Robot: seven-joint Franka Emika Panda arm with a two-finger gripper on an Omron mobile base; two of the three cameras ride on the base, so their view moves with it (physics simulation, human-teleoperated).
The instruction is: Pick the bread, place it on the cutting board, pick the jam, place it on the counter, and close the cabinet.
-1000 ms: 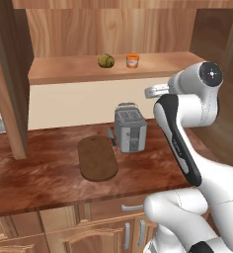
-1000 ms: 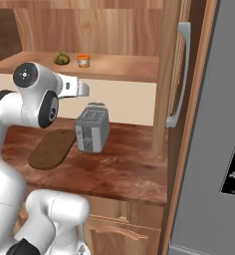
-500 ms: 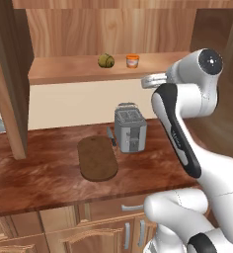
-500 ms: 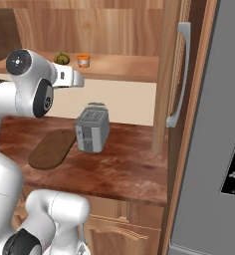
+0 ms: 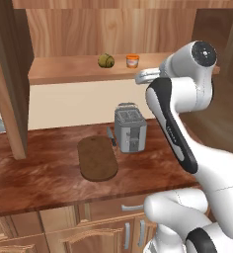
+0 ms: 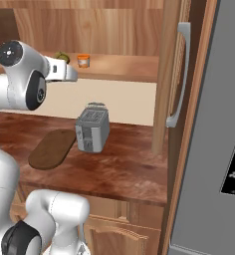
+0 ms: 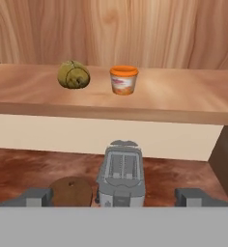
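The olive-yellow bread and the small orange jam stand side by side on the shelf of the open cabinet, bread to the left. My gripper hangs at shelf height in front of them, a short way off, open with nothing between its fingers. Below, the dark-brown cutting board lies bare on the reddish counter. My hand partly covers the bread in the right base view.
A silver toaster stands on the counter just right of the board, with a knife between them. The cabinet's right door with its long grey handle stands open beside the grey fridge.
My arm has lifted the hand from above the toaster up to shelf height and a little closer to the shelf. Bread, jam and board have not moved.
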